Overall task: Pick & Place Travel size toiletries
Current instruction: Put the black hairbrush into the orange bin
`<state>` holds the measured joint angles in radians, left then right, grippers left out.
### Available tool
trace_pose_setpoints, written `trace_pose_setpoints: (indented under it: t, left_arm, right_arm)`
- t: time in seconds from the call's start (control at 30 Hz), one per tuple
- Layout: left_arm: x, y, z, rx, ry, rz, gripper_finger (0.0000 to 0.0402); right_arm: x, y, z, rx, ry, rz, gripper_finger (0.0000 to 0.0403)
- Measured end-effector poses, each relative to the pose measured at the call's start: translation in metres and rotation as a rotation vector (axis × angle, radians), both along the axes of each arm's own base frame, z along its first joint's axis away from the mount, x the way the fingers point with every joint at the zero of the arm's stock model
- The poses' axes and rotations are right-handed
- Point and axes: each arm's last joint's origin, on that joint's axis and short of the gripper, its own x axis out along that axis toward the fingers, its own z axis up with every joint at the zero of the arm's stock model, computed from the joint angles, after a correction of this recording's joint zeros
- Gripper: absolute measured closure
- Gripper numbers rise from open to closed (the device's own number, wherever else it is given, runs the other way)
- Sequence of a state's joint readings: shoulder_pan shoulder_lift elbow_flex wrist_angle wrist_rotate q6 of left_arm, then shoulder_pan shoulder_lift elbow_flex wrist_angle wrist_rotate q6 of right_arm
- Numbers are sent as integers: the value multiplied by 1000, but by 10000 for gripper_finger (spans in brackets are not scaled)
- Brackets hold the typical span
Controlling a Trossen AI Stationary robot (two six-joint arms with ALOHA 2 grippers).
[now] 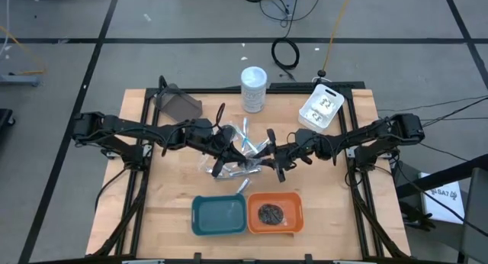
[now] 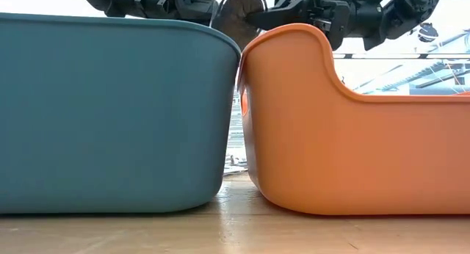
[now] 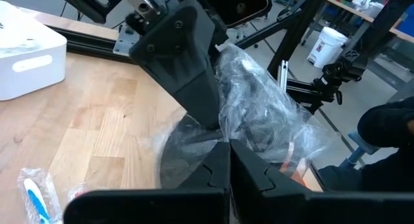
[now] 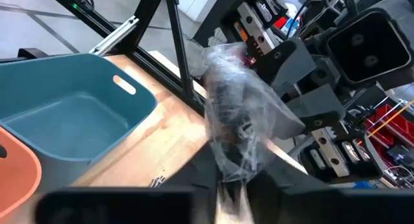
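A dark round bundle in crinkled clear wrap (image 3: 259,114) (image 4: 236,120) hangs in the air between my two grippers, above the pile of slim silver-white tubes and clear packets (image 1: 245,146) at the table's middle. In the low view the bundle (image 2: 239,15) shows above the trays' rims. My left gripper (image 3: 229,162) and my right gripper (image 4: 234,179) are both shut on its wrap. Another dark bundle (image 1: 272,214) lies in the orange tray (image 1: 296,218). A wrapped blue-and-white piece (image 3: 35,198) lies on the wood. My left gripper pinches the clear wrap's lower edge (image 3: 242,145) between its two fingers, and the bundle stands clear of the table beyond them. My right gripper pinches the wrap's other end (image 4: 231,160) between its two fingers. In the left wrist view its finger (image 3: 194,75) lies against the wrap's side, facing my left gripper.
The teal tray (image 1: 200,222) and the orange tray stand side by side at the near edge. A tall white-lidded jar (image 1: 254,88), a white box (image 1: 320,107) and a dark container (image 1: 179,105) stand toward the far edge. Black frame rails run along the sides.
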<state>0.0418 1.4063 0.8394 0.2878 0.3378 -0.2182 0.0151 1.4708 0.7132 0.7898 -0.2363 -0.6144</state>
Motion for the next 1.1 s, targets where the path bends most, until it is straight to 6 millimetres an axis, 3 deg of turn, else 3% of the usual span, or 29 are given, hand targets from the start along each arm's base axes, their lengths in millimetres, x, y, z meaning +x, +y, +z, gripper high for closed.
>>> trace_pose_setpoints:
  t: [0.07, 0.3, 0.43, 0.57, 0.67, 0.9, 1.1]
  left_arm:
    - [0, 0, 0, 11, -3, -3, 401]
    - [1, -6, 0, 153, -32, 48, 382]
    - [1, -15, 0, 273, -38, 158, 326]
    - [2, -19, 6, 365, -38, 344, 246]
    - [-1, -21, 7, 443, -18, 389, 189]
    - [-17, -19, 17, 487, 39, 435, 114]
    - [-28, -11, 11, 438, 172, 539, 101]
  right_arm:
    - [0, 0, 0, 0, 0, 1, 382]
    - [0, 0, -2, 40, 30, -1, 381]
    - [-1, -1, -3, 83, 72, -7, 382]
    - [-7, -1, 0, 127, 130, -11, 382]
    - [-16, 0, 8, 184, 173, 0, 382]
    - [-48, 13, 34, 435, 331, 346, 382]
    - [-63, 52, 38, 482, 437, 590, 382]
